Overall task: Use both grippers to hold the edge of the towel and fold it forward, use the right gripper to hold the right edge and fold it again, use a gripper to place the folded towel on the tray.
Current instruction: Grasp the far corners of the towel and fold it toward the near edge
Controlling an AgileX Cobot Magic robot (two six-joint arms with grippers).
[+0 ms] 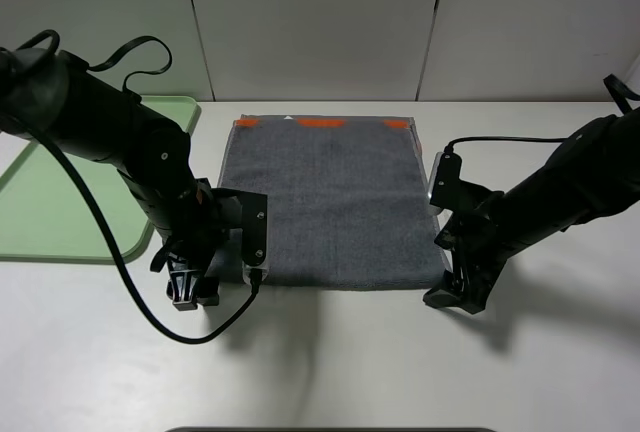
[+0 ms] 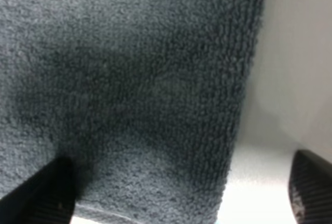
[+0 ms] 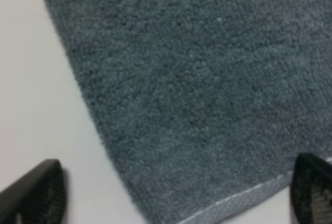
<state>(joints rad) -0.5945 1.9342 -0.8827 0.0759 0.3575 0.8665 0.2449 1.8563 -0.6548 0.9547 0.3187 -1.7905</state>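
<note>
The dark grey towel (image 1: 325, 202) lies flat on the white table, its orange patches (image 1: 322, 123) along the far end. The edge of the towel (image 1: 340, 282) is the plain near hem. My left gripper (image 1: 190, 287) is down at the near left corner, open; in the left wrist view (image 2: 179, 193) one finger (image 2: 44, 195) is over the cloth (image 2: 129, 79) and the other (image 2: 311, 182) over bare table. My right gripper (image 1: 455, 297) is open at the near right corner by the right edge (image 1: 428, 212); its wrist view (image 3: 176, 193) shows the towel corner (image 3: 207, 79) between the wide-apart fingers. The tray (image 1: 50, 212) is light green, at the far left.
The left arm's black cable (image 1: 130, 282) loops over the table in front of the tray. White wall panels close off the back of the table. Bare table surface (image 1: 330, 362) runs in front of the towel.
</note>
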